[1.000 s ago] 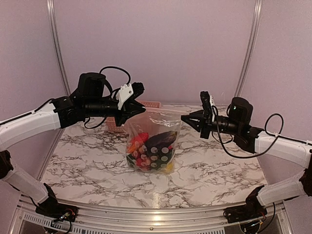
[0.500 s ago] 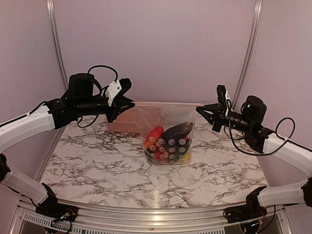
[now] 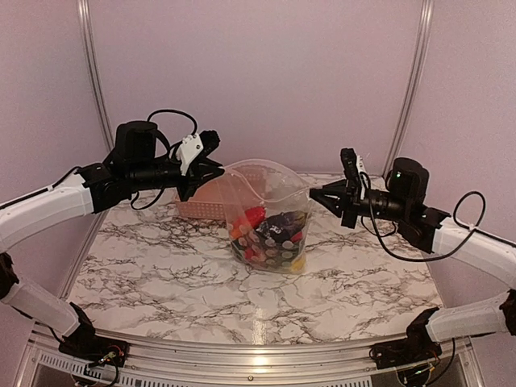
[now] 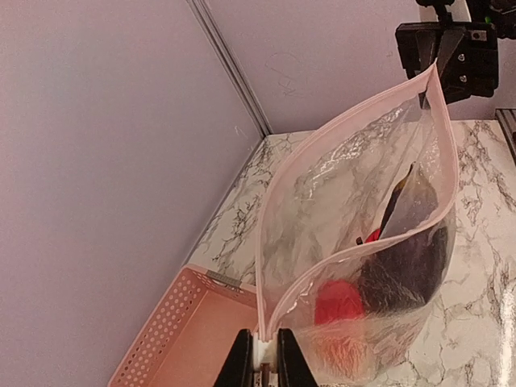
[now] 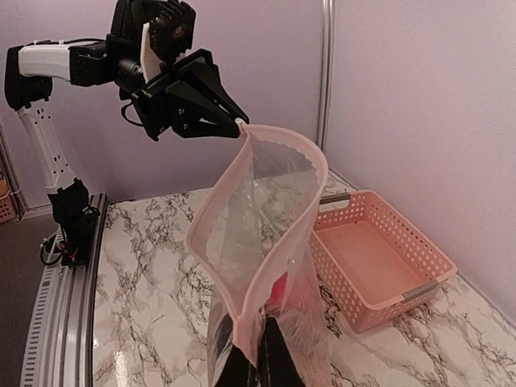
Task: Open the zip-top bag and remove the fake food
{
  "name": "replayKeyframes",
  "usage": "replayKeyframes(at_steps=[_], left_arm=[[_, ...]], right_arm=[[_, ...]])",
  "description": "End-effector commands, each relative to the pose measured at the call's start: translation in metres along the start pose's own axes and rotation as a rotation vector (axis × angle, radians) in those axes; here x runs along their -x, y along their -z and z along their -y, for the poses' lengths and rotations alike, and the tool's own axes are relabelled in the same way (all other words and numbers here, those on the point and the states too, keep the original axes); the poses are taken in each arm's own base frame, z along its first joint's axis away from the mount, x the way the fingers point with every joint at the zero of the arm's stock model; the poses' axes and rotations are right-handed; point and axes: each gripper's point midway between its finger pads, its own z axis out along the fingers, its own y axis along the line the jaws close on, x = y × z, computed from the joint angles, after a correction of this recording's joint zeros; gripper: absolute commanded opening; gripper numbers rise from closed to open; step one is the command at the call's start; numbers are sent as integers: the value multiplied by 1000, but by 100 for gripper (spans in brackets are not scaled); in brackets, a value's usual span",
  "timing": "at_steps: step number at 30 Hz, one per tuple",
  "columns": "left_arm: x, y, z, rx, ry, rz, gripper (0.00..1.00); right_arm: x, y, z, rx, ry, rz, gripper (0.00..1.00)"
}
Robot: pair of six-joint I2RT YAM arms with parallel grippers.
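Note:
The clear zip-top bag [image 3: 266, 211] hangs upright between both arms, its bottom low over the marble table [image 3: 161, 274]. Its pink zip rim [image 4: 339, 145] gapes open in an oval. My left gripper [image 3: 219, 169] is shut on the left end of the rim [image 4: 264, 355]. My right gripper [image 3: 313, 192] is shut on the right end [image 5: 256, 355]. The fake food [image 3: 270, 238] lies heaped in the bag's bottom: red pieces [image 4: 339, 302], a dark purple eggplant [image 4: 403, 266], orange and yellow bits.
A pink slotted basket [image 5: 379, 262] stands empty on the table behind the bag, toward the back left [image 3: 201, 205]. Purple walls and metal corner posts [image 3: 93, 81] close in the back and sides. A metal rail [image 3: 250, 363] runs along the near edge.
The right gripper moved toward the left one, so the taut, flat rim has slackened and bowed open into an oval. The food shifted inside the bag.

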Motion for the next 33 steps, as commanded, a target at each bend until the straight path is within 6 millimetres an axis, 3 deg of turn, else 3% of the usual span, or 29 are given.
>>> replayKeyframes(at_steps=[1, 8, 11, 12, 15, 20, 26, 33], left_arm=[[16, 11, 23, -16, -106, 44, 1], [11, 22, 46, -16, -192, -1, 1], [16, 27, 51, -15, -207, 9, 1], [17, 28, 53, -16, -211, 11, 1], [17, 26, 61, -25, -228, -2, 1], [11, 22, 72, -35, -255, -40, 1], [15, 20, 76, -35, -259, -22, 1], [17, 19, 77, -37, -270, -18, 1]], right_arm=[[-6, -9, -19, 62, -14, -72, 11], [23, 6, -36, 81, -35, -97, 78], [49, 12, -38, 66, -22, -83, 96], [57, 14, -36, 52, -17, -76, 98], [74, 13, -25, -5, -4, -76, 98], [63, -10, -2, -56, -30, -226, 75], [44, -42, -20, -69, 45, -438, 67], [28, -61, -27, -126, 107, -575, 53]])
